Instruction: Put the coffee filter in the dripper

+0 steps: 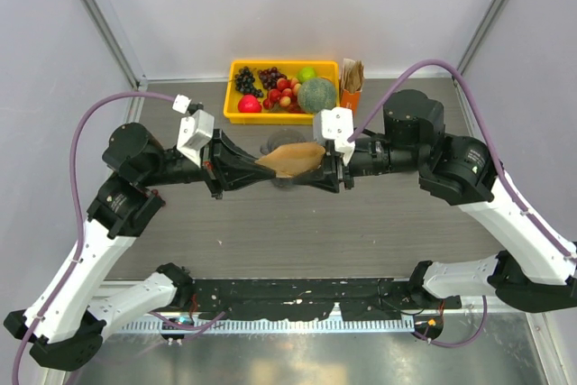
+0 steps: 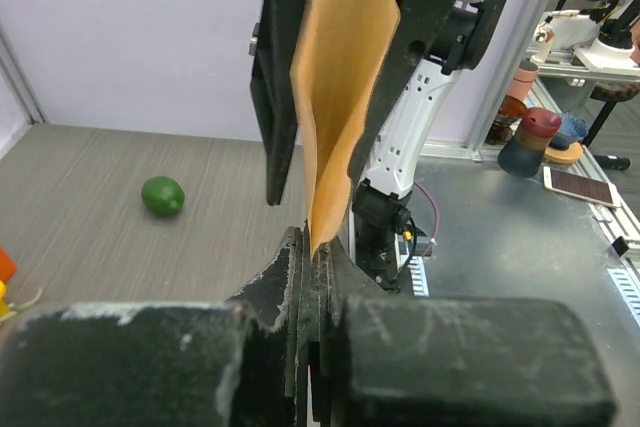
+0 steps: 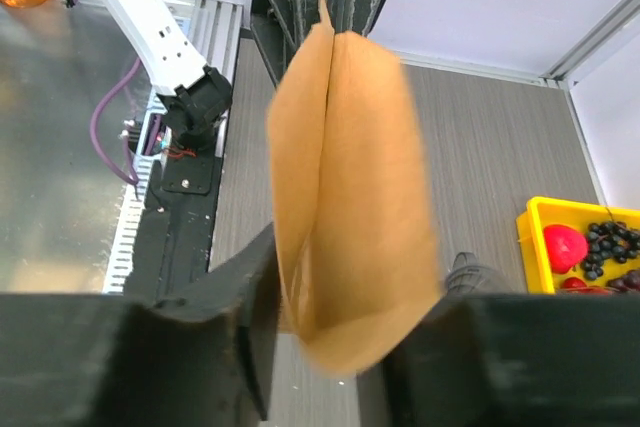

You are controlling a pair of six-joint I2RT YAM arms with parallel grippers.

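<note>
Over the table (image 1: 270, 232), the left end effector (image 1: 260, 169) is clamped on one edge of the coffee filter (image 1: 290, 160), and the right end effector (image 1: 322, 165) stands parted around the other. The filter hangs above what seems to be the dripper (image 1: 273, 144), half hidden and not yet filled.

The grey wood-grain surface (image 1: 270, 232) carries a yellow tray (image 1: 284, 63) of fruit at its far edge, beyond the left fingers (image 1: 236, 169) and right fingers (image 1: 330, 170). An orange box (image 1: 350, 99) of brown papers stands just right of it. The dripper (image 1: 273, 143) stands beneath the fingers, mostly hidden. A lime (image 2: 162, 195) lies beyond the right fingers.
</note>
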